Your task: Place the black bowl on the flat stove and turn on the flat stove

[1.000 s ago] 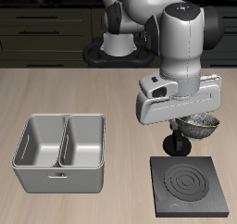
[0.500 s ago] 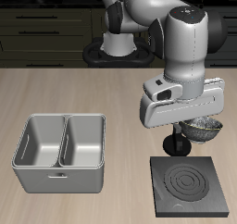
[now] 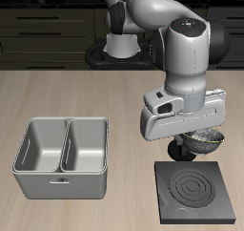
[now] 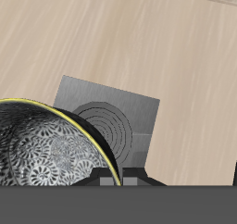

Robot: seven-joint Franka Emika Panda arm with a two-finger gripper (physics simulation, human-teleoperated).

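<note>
Aloft, gripper (image 3: 203, 139) clamps black bowl (image 3: 206, 140) above flat stove (image 3: 194, 191); metal tray (image 3: 62, 156) well apart.

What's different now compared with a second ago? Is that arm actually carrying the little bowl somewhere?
Yes. The pincer has kept its grip on the black bowl and carried it a little nearer the table's front edge and lower, toward the flat stove. The bowl hangs above the stove's back edge, not yet set down. The stove, its knob and the grey metal tray have not moved.
</note>
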